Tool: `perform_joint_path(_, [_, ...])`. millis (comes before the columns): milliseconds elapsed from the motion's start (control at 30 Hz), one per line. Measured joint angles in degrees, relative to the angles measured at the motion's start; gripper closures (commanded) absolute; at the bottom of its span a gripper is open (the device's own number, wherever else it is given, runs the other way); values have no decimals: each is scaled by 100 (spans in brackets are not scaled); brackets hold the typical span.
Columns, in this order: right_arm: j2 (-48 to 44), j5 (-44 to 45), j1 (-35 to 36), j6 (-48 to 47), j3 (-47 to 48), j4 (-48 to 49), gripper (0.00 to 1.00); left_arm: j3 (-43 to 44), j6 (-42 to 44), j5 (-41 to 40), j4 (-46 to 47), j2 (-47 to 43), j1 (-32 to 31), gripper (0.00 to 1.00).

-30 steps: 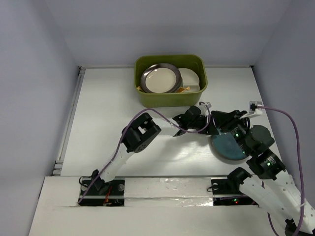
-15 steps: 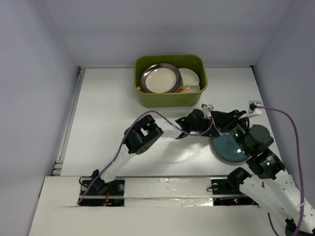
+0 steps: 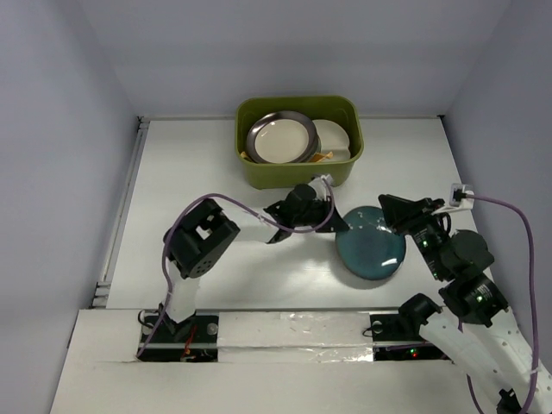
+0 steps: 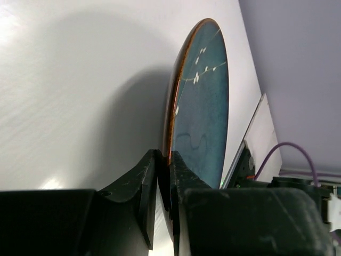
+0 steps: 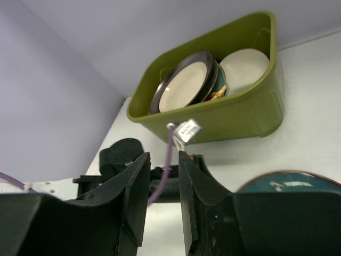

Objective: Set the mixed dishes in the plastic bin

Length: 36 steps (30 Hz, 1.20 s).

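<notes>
High above the white table point(image 3: 190, 172), the right gripper point(image 5: 164, 160) hangs slightly parted and empty beside the teal plate point(image 3: 371, 246). The left gripper point(image 4: 164, 160) is clenched on its rim. It is best to lift the plate high and clear the near wall of the bin point(image 3: 297, 175) before letting go.

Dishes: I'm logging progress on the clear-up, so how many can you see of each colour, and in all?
Teal plate, gripped at its rim by the left gripper: 1
Brown-rimmed cream plate, in the plastic bin: 1
Plain cream dish, in the bin: 1
Orange dish, only a sliver showing: 1
Teal-green dish, partly hidden under the brown-rimmed plate: 1
Total: 5 visible; others may lie hidden beneath.
</notes>
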Motion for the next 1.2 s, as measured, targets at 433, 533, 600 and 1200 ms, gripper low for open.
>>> perform_joint_path(433, [-190,175,0,44,-20,-9,67,146,361,-107,-562,-1414,1027,100])
perform_joint_path(533, [-203,175,0,44,-28,-9,67,455,428,-66,-767,-1495,1268,100])
perform_joint_path(600, [-201,173,0,44,-33,-9,67,697,463,-26,-911,-1495,1480,100])
perform_joint_path(1200, [140,-70,0,48,-114,9,67,2697,114,-151,-1294,-229,3491,100])
